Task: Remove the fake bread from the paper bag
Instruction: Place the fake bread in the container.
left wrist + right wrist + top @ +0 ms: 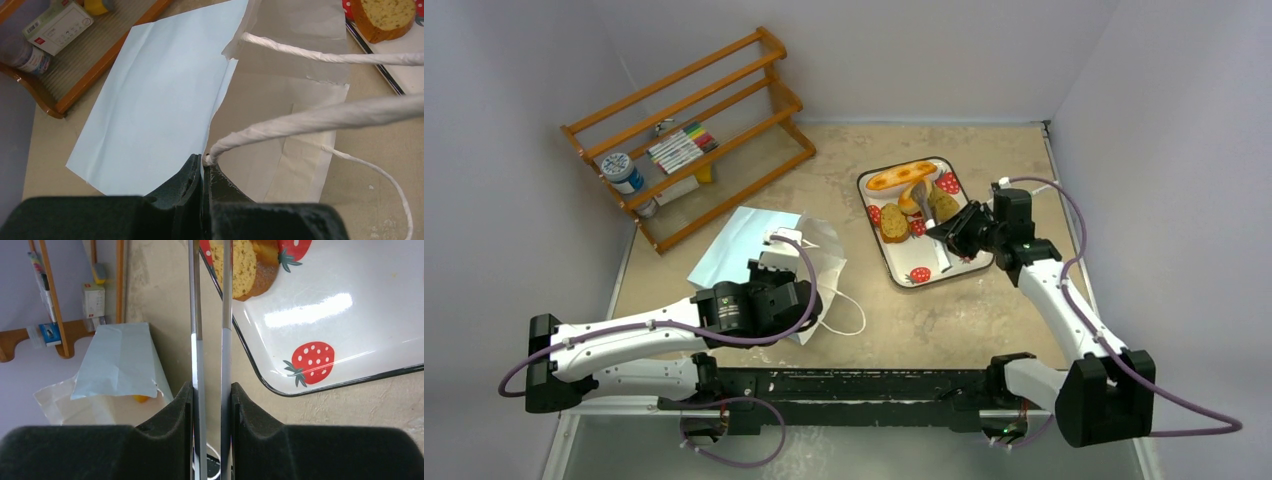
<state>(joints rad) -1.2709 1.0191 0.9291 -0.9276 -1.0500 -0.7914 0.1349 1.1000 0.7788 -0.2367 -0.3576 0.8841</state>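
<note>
our left gripper (202, 170) clenched on paper bag (160, 100) rim, our right gripper (212, 392) grasping tongs (197, 365) over tray (350, 340) holding fake bread (240, 265)

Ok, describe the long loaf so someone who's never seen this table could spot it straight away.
Start at the white strawberry-print tray on the right side of the tan table. At the tray's far end, nearest the back wall, lies the long loaf. It is the only long, golden-orange piece there; the toast slices next to it are short, brown and speckled.
</note>
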